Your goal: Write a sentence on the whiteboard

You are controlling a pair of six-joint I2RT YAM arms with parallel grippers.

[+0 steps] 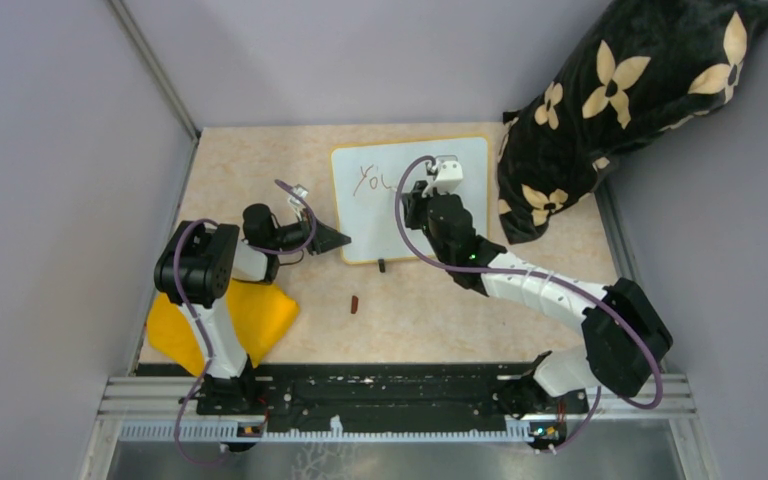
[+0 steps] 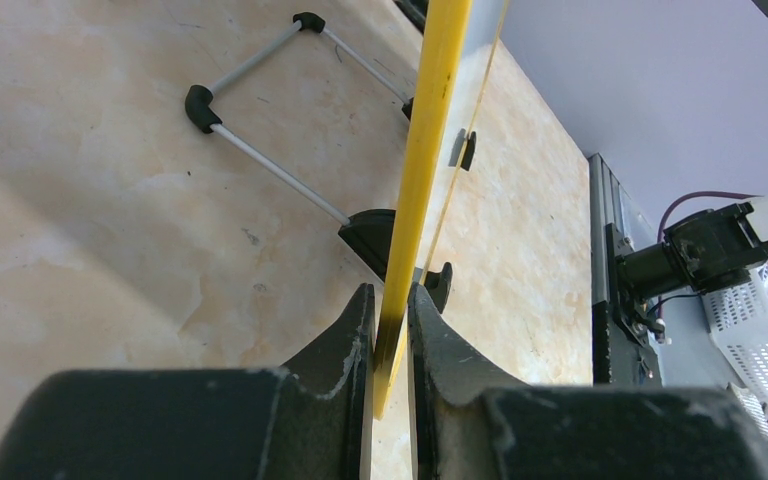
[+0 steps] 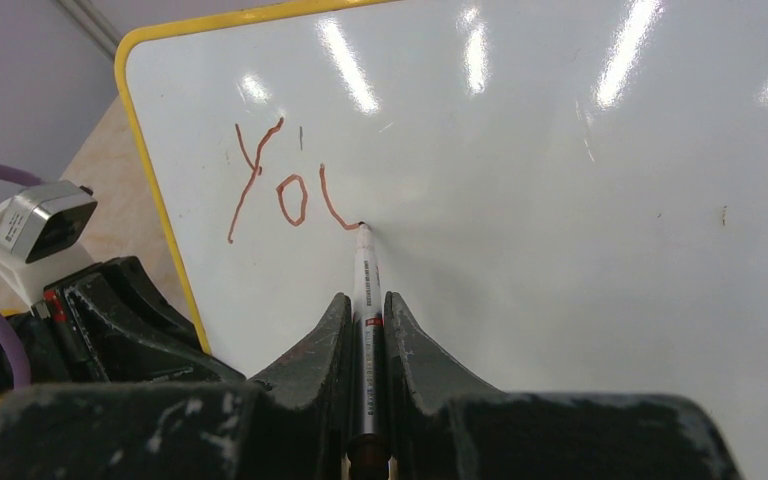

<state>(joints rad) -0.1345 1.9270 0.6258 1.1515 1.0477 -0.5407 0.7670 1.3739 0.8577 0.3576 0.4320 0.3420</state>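
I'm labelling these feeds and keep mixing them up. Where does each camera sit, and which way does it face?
Top external: above and behind, looking down on the table and whiteboard; both arms show, bases nearest.
Left wrist: on the left arm, looking edge-on along the board's yellow frame; left end effector clamps it.
Right wrist: on the right arm, facing the board's face; right end effector holds the pen at the sentence.
Shared: top and right wrist both show the writing.

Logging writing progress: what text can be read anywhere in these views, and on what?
"Yo" plus a half-drawn third letter: the sentence, handwritten on the whiteboard.
Fine print along the marker barrel: too small to read.
Label on the white camera box: too blurred to read.
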